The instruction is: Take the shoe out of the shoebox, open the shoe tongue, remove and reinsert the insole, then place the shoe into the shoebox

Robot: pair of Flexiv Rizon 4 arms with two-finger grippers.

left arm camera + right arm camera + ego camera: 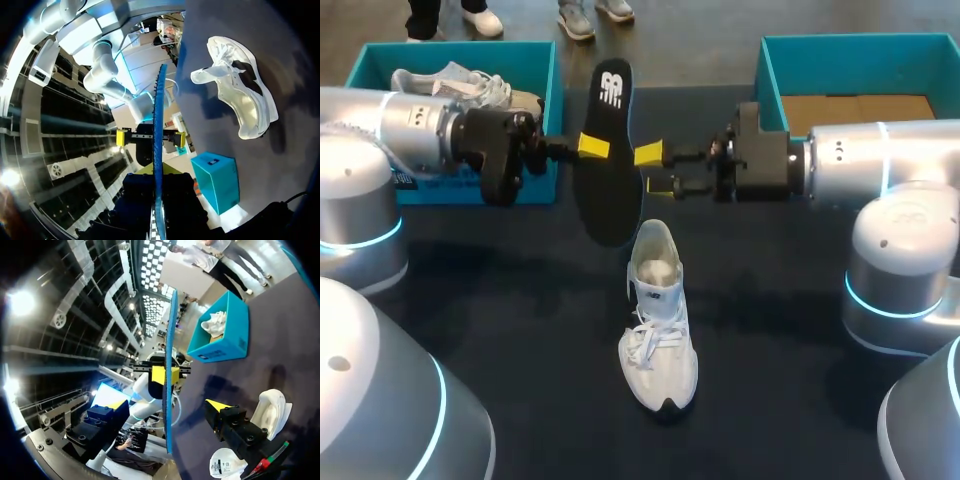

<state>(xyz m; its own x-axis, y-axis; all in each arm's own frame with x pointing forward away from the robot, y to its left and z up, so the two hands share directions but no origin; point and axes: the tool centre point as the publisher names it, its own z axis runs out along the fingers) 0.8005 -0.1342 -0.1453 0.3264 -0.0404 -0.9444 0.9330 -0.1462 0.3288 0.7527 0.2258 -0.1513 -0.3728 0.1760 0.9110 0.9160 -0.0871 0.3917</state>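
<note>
The black insole (611,150) hangs upright in the air at upper centre, pinched at its middle by the left claw (595,146). The right claw (655,168) is spread wide at its right side. Just below it, the white shoe (658,320) sits on the dark table (520,300), toe toward the bottom edge.

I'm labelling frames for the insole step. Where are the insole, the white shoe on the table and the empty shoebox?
insole (610,190): head view, middle of its black face.
white shoe (658,343): head view, on the laces.
empty shoebox (770,80): head view, teal wall nearest the insole.
</note>
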